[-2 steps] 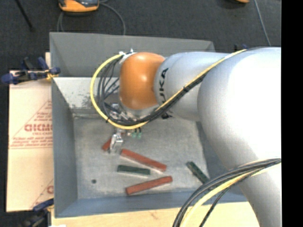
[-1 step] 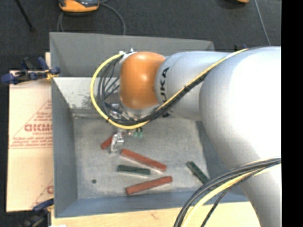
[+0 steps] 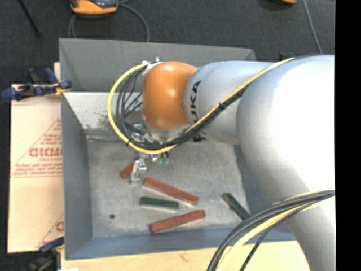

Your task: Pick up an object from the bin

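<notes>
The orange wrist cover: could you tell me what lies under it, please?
The gripper hangs below the orange cover, beside a short red-brown stick. Anything directly beneath the cover is hidden.

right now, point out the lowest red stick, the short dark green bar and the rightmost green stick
lowest red stick [image 3: 177, 221], camera view, middle of its length
short dark green bar [image 3: 159, 203], camera view, its middle
rightmost green stick [image 3: 234, 206], camera view, its middle

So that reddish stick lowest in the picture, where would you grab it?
Probably around its middle, coming straight down from above and pinching across its narrow width. The reddish stick lies flat, clear of the dark green stick beside it, so both long sides are free.
</notes>
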You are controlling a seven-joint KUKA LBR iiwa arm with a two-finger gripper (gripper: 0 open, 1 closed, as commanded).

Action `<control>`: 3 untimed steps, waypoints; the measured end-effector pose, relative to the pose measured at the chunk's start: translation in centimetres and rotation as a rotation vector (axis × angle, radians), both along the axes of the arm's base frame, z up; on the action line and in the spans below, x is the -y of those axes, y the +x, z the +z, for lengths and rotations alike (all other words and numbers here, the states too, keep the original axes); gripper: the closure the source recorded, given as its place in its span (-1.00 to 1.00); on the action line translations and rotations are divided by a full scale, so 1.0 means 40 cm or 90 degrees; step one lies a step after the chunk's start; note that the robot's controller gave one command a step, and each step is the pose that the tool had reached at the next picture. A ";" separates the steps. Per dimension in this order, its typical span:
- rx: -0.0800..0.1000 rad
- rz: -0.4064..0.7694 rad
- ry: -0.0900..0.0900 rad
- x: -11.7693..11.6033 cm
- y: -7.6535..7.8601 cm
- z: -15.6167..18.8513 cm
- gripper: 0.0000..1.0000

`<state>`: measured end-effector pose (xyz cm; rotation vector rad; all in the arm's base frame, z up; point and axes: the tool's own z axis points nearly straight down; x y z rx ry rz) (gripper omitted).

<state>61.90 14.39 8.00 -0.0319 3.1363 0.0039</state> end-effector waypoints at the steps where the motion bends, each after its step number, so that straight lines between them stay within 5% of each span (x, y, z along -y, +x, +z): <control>1: -0.002 0.023 -0.001 0.002 0.010 0.006 1.00; 3: -0.002 0.022 -0.001 0.002 0.008 0.013 1.00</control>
